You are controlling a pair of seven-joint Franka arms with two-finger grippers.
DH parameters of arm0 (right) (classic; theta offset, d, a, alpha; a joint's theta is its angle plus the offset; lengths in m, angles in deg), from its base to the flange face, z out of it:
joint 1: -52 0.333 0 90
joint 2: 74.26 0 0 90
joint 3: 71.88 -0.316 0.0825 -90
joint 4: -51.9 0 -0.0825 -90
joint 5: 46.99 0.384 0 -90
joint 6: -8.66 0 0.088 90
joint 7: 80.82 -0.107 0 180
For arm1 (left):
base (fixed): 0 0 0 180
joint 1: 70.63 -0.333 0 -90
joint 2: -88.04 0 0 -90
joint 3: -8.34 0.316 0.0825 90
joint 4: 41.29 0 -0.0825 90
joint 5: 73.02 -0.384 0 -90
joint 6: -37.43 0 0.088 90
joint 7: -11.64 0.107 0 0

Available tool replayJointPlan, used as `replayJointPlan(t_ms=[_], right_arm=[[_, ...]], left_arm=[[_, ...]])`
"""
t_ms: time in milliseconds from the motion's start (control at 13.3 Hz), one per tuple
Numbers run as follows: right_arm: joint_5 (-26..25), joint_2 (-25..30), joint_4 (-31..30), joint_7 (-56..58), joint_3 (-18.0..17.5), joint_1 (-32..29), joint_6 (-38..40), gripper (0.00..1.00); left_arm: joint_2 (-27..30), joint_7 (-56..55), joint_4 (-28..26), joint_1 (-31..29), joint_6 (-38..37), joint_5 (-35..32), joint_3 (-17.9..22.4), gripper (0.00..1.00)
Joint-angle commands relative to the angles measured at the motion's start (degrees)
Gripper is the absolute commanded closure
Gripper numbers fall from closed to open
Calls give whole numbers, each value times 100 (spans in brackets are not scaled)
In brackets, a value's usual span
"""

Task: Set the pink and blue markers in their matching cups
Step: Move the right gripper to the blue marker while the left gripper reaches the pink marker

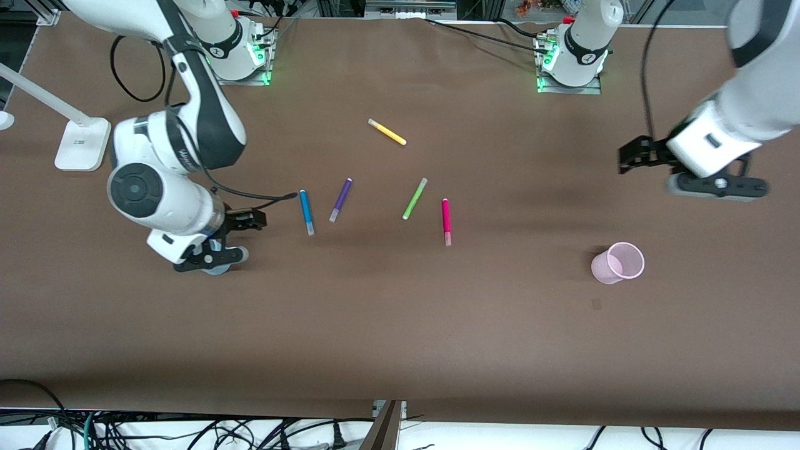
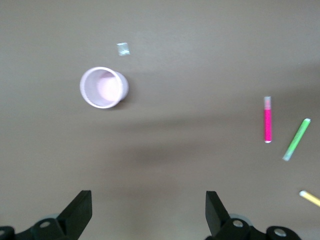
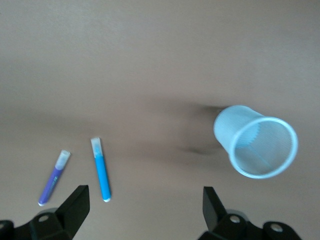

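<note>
The blue marker (image 1: pixel 306 212) and the pink marker (image 1: pixel 446 220) lie flat in the middle of the table, apart from each other. The pink cup (image 1: pixel 617 263) stands upright toward the left arm's end, nearer the front camera than the markers. The blue cup (image 3: pixel 256 141) shows only in the right wrist view; the right arm hides it in the front view. My right gripper (image 3: pixel 145 200) hangs open and empty over bare table between the blue marker (image 3: pixel 101 170) and the blue cup. My left gripper (image 2: pixel 148 202) hangs open and empty over bare table, apart from the pink cup (image 2: pixel 102 87) and pink marker (image 2: pixel 268 122).
A purple marker (image 1: pixel 340 200) lies beside the blue one, and a lime-green marker (image 1: pixel 414 199) beside the pink one. A yellow marker (image 1: pixel 387 132) lies farther from the front camera. A white lamp base (image 1: pixel 81 144) stands at the right arm's end.
</note>
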Motion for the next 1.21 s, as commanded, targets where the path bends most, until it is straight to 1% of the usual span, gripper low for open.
replayJointPlan(t_ms=[0, 151, 302, 528, 754, 980, 1131], right_arm=[[-31, -281, 116, -174, 43, 208, -134, 0], [-14, -465, 55, -174, 43, 331, -319, 0], [-14, -597, -164, -183, 43, 445, -713, 0], [-5, -633, -884, -314, 43, 560, -1810, 0], [-5, -633, -1438, -315, -9, 586, -2497, 0], [-5, -616, -1887, -315, -141, 586, -3113, 0], [-5, -616, -2054, -315, -168, 595, -3377, 0]], left_arm=[[-383, -960, 24, 62, 460, 66, -528, 0], [-682, -1235, -20, 62, 830, 57, -854, 0], [-1016, -1585, -99, 97, 1190, 57, -1092, 0], [-1359, -2192, -423, 491, 1831, -5, -1093, 0], [-1640, -2632, -907, 799, 2736, -5, -1093, 0], [-2097, -2738, -996, 1098, 3194, -40, -1084, 0], [-2335, -2966, -987, 1230, 3458, -66, -1066, 0]])
